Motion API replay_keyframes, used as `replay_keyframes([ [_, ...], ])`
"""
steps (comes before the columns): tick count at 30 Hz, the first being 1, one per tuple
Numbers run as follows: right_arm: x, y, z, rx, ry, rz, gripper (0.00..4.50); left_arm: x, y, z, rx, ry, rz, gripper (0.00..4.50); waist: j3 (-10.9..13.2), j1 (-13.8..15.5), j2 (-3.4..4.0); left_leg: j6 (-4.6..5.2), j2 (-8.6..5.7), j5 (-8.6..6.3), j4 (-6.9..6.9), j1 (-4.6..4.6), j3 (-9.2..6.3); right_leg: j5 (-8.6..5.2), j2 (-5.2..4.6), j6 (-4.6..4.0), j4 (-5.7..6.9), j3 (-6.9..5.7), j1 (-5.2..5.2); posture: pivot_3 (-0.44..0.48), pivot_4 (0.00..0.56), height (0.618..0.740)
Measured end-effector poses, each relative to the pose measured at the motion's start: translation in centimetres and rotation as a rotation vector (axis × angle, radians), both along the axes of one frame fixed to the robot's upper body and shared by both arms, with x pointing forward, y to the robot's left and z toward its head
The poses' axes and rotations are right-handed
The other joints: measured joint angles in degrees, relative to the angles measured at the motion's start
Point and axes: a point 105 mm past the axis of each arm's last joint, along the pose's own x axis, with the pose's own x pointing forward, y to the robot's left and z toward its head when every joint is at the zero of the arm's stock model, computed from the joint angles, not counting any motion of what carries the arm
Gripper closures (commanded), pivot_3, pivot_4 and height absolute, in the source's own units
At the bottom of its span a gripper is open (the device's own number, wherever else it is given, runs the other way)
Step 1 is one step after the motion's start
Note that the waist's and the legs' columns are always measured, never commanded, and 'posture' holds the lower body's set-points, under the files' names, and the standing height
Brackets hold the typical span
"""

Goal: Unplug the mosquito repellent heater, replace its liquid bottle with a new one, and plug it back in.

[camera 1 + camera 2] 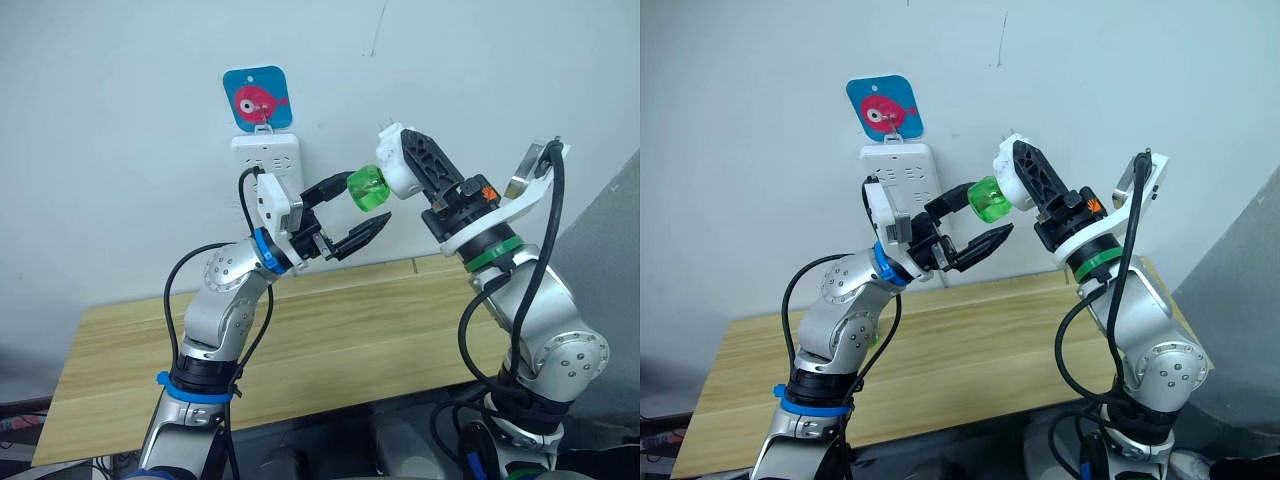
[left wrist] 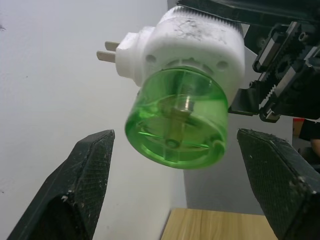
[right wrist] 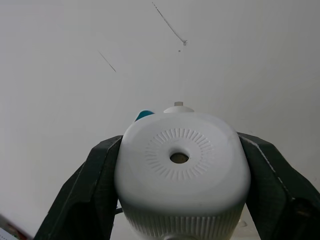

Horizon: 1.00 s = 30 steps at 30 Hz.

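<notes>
My right gripper [image 1: 402, 160] is shut on the mosquito repellent heater [image 1: 401, 172] and holds it in the air in front of the wall. The white heater [image 3: 181, 170] fills the space between the black fingers [image 3: 95, 185]. A green liquid bottle [image 1: 368, 189] sticks out of the heater towards my left arm. The two metal prongs [image 2: 107, 50] are bare and point at the wall. My left gripper [image 2: 174, 134] is open, its fingers on either side of the green bottle [image 2: 175, 120] with a gap at each side.
A white multi-socket strip [image 1: 266, 160] hangs on the wall under a blue tag with a red fish [image 1: 258, 98]. Below both arms is a wooden table [image 1: 330, 340]. A grey panel [image 1: 615, 250] stands at the far right.
</notes>
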Motion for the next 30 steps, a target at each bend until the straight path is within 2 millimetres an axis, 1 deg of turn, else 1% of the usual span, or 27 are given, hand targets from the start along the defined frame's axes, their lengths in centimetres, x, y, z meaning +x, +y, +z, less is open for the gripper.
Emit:
replay_keyframes([
  [12,-0.01,0.02,-0.64,-0.008,0.028,0.021,1.54,-0.11,-0.29,0.69,-0.004,-0.026,-0.024,0.39,0.0,0.1,0.0,0.0,0.04,0.0,0.0,-0.01,0.02,0.0,0.07,0.01,-0.02,0.05,-0.01,-0.232,0.108,0.73],
  [15,0.03,-0.05,-0.63,-0.005,0.036,0.016,1.54,-0.07,-0.3,0.65,-0.004,-0.025,-0.026,0.95,0.0,0.1,0.0,0.0,0.06,0.0,0.0,0.0,0.03,0.0,0.09,0.01,-0.02,0.06,0.0,-0.23,0.109,0.73],
  [19,0.1,-0.05,-0.45,0.002,0.045,0.008,1.54,-0.3,-0.47,0.6,0.001,-0.028,-0.049,2.15,0.0,0.1,0.0,0.0,0.06,0.0,0.0,-0.01,0.03,-0.02,0.1,0.03,-0.02,0.07,0.0,-0.229,0.109,0.73],
  [30,0.07,0.17,-0.21,0.013,0.06,0.019,1.54,-0.45,-0.36,0.71,-0.004,-0.048,-0.055,2.17,0.0,0.1,0.0,0.0,0.07,0.0,0.0,-0.01,0.03,-0.02,0.1,0.03,-0.04,0.08,0.0,-0.23,0.11,0.73],
])
